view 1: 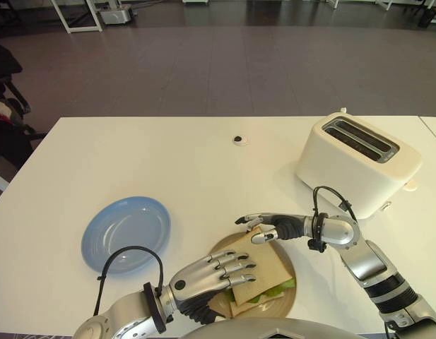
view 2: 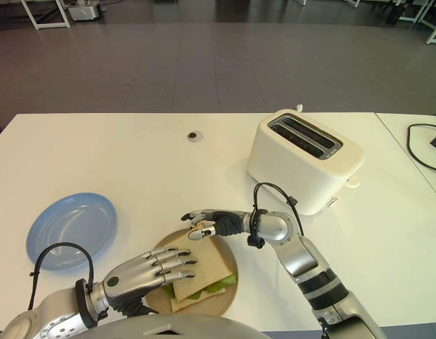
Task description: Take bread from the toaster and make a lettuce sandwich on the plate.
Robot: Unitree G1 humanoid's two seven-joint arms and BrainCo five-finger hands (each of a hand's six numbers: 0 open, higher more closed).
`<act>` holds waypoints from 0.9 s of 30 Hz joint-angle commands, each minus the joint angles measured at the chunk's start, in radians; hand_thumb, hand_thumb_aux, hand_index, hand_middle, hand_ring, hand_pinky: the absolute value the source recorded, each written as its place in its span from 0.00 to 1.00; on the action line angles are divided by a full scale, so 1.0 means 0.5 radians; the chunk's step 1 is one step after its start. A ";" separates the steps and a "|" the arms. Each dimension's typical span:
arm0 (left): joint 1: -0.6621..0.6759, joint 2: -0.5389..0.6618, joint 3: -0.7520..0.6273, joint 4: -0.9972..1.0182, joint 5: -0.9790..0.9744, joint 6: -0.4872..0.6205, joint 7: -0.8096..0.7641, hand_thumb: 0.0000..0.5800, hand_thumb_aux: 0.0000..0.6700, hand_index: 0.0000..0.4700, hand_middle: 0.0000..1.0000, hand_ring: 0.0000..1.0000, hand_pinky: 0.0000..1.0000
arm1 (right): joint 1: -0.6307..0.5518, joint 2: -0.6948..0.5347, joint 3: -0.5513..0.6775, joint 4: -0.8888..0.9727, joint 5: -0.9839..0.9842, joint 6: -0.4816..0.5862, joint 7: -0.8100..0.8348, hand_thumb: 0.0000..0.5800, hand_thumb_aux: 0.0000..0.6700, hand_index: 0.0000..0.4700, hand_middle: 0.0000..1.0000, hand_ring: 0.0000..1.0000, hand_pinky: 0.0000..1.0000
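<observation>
Open at the far corner of the pale square bread slice (view 1: 267, 263), right hand (view 1: 274, 227); left hand (view 1: 210, 275) spread flat atop it — on the round tan plate (view 2: 221, 296), near centre. Likely soft, light, easily torn: grip edges gently.

Two head-mounted stereo eyes, high behind the left hand (view 1: 207, 277) and right hand (view 1: 273, 227), facing forward and down, near over the counter (view 1: 168, 162), both sharing the sandwich (view 1: 270, 261) between the hands, toaster (view 1: 355, 166) beyond the right hand, right eye set slightly rightward
</observation>
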State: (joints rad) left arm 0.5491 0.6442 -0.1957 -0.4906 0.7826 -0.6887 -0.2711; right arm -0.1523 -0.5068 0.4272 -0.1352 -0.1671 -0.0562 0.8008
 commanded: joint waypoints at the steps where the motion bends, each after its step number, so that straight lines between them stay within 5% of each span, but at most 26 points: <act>1: 0.107 0.163 -0.188 0.116 0.187 -0.027 -0.228 0.44 0.25 0.25 0.00 0.00 0.00 | -0.191 0.067 -0.144 0.094 -0.039 -0.046 -0.189 0.00 0.00 0.00 0.00 0.00 0.00; 8: 0.005 0.244 -0.257 0.203 0.434 0.045 -0.213 0.52 0.31 0.31 0.00 0.00 0.00 | -0.370 0.059 -0.425 0.241 0.053 -0.133 -0.376 0.00 0.00 0.00 0.00 0.00 0.00; 13: -0.277 0.221 -0.329 0.334 0.703 0.118 -0.183 0.75 0.50 0.50 0.00 0.00 0.00 | -0.328 0.047 -0.491 0.277 0.085 -0.194 -0.393 0.00 0.00 0.00 0.00 0.00 0.00; 20: -0.805 0.138 -0.415 0.584 0.603 0.191 -0.177 0.75 0.50 0.50 0.00 0.00 0.00 | -0.288 0.041 -0.499 0.337 0.025 -0.309 -0.469 0.00 0.00 0.00 0.00 0.00 0.00; 27: -0.984 0.202 -0.321 0.539 0.416 0.280 -0.109 0.60 0.36 0.36 0.00 0.00 0.00 | -0.241 0.019 -0.497 0.368 0.043 -0.413 -0.467 0.00 0.00 0.00 0.00 0.00 0.00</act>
State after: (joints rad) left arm 0.0398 0.6920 -0.3634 -0.2677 0.9650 -0.5713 -0.2597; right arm -0.2848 -0.4840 0.1865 0.0413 -0.1403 -0.2554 0.5668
